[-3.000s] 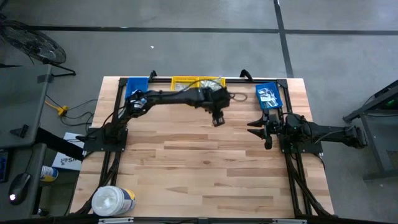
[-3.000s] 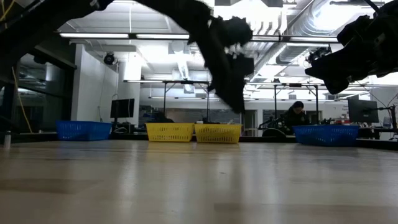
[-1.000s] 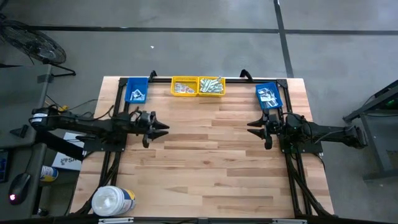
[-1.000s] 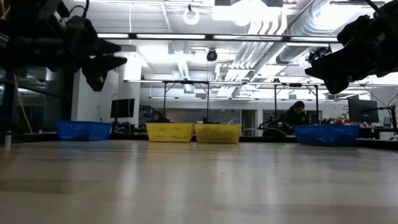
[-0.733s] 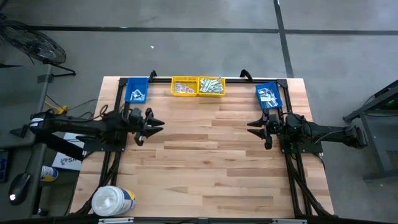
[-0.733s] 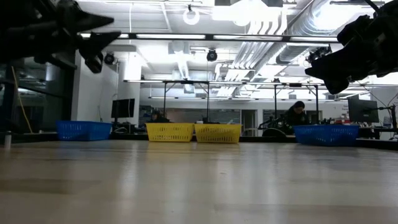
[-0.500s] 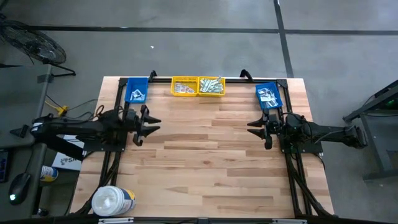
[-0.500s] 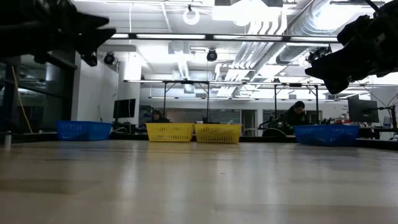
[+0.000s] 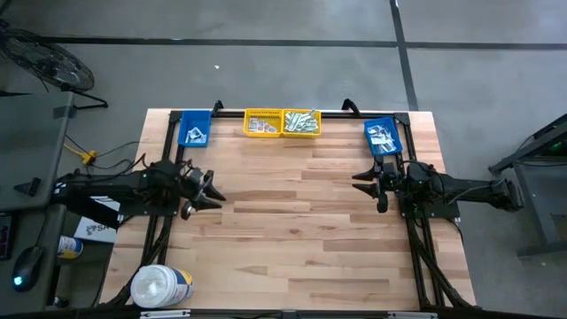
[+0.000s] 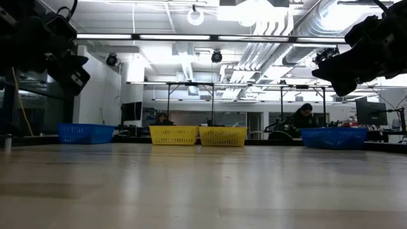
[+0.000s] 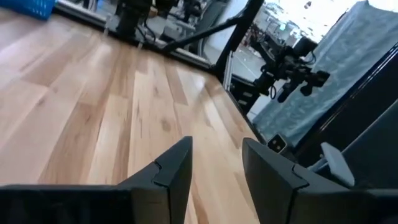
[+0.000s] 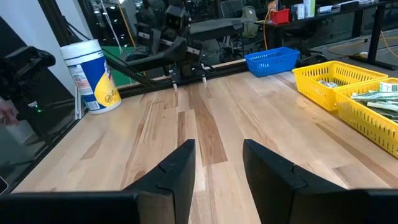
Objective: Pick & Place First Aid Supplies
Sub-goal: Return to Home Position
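Observation:
The first aid supplies are small paper packets lying in four bins at the table's far edge: a blue bin (image 9: pixel 195 129), two yellow bins (image 9: pixel 264 123) (image 9: pixel 301 123) and another blue bin (image 9: pixel 383 137). Pale strips (image 12: pixel 373 99) show in one yellow bin. My left gripper (image 9: pixel 218 193) hovers open at the table's left side, level, pointing right, with nothing between its fingers (image 11: pixel 174 171). My right gripper (image 9: pixel 358 182) hovers open at the right side, pointing left, also with nothing in it (image 12: pixel 219 165). Both are well above the tabletop (image 10: pixel 67 63) (image 10: pixel 343 63).
A big white round tub (image 9: pixel 161 286) stands at the table's near left corner. The wooden tabletop (image 9: pixel 301 230) lies bare between the two grippers. The black frame rails (image 9: pixel 416 257) run along both sides. A person (image 10: pixel 304 114) sits in the room beyond the table.
My left gripper has drawn back toward the table's left edge and a little toward the near edge, and its wrist has swung so that it points slightly toward the near side. It stays open and holds nothing. The packets lie as they did.

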